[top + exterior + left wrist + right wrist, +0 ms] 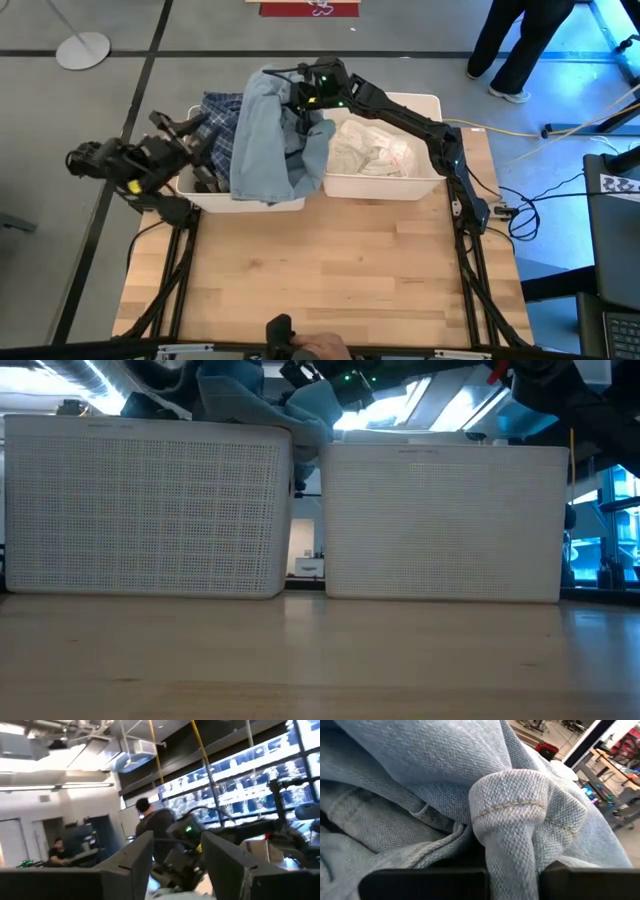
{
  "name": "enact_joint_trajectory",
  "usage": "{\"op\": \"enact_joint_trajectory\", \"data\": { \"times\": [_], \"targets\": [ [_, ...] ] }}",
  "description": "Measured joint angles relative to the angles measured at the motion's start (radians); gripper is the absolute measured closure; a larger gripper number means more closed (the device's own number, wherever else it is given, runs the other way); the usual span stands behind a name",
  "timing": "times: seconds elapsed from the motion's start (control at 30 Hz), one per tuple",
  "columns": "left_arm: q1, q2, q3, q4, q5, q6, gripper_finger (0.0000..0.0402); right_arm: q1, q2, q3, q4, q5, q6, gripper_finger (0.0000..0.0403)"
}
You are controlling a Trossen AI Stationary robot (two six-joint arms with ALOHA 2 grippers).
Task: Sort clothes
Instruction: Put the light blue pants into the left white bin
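A light blue denim garment (pixel 262 140) lies draped over the left white bin (pixel 250 205), with a blue plaid garment (pixel 220 115) beside it in that bin. White and beige clothes (pixel 375 150) fill the right white bin (pixel 380 190). My right gripper (pixel 298 100) is over the left bin's far right corner, shut on the denim (pixel 512 810). My left gripper (pixel 195 130) hovers at the left bin's left side, open and empty, tipped upward toward the room (pixel 175 870). My right gripper pinches a bunched, hemmed fold of the denim (pixel 512 865) between its two fingers (pixel 420 882), several layers thick. The rest of the garment trails from the hold down over the bin's clothes and front wall (pixel 262 185).
The two bins stand side by side along the table's far half (pixel 150 510) (pixel 445 520); bare wooden table (pixel 320 270) lies in front of them. A person (pixel 520 40) stands beyond the far right corner. More people show in the room in the left wrist view (pixel 150 820).
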Motion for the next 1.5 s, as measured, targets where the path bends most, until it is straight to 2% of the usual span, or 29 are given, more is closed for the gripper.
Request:
{"op": "enact_joint_trajectory", "data": {
  "times": [0.13,0.27,0.33,0.4,0.53,0.6,0.67,0.87,1.1,1.3,1.5],
  "targets": [
    [0.129,0.041,0.000,-0.068,0.197,-0.145,0.0243,0.002,0.002,-0.001,0.015,-0.019,0.020,0.0375],
    [0.308,0.102,0.000,-0.168,0.258,-0.270,0.0243,0.011,0.002,-0.001,0.019,-0.019,0.025,0.0375],
    [0.413,0.136,-0.001,-0.230,0.325,-0.345,0.0243,0.014,0.002,-0.001,0.021,-0.023,0.027,0.0375],
    [0.520,0.168,-0.001,-0.287,0.433,-0.435,0.0243,0.017,0.002,-0.001,0.022,-0.026,0.029,0.0375],
    [0.736,0.222,-0.001,-0.364,0.722,-0.621,0.0243,0.022,0.002,-0.001,0.023,-0.026,0.030,0.0375],
    [0.817,0.248,-0.001,-0.412,0.814,-0.683,0.0243,0.021,0.002,-0.001,0.023,-0.026,0.031,0.0375],
    [0.876,0.271,0.000,-0.461,0.864,-0.706,0.0243,0.021,0.002,-0.002,0.023,-0.024,0.033,0.0374],
    [0.969,0.336,0.005,-0.585,0.878,-0.715,0.0243,0.021,0.004,-0.003,0.027,0.028,0.052,0.0354],
    [1.016,0.378,0.003,-0.705,0.863,-0.760,0.0243,0.023,-0.007,-0.003,0.016,0.034,0.135,0.0251],
    [1.049,0.382,-0.066,-0.707,0.805,-0.823,0.0243,0.031,-0.119,0.000,-0.013,0.067,0.151,0.0181],
    [1.054,0.380,-0.150,-0.643,0.791,-0.890,0.0243,0.029,-0.206,0.000,-0.159,0.079,0.149,0.0160]
  ]
}}
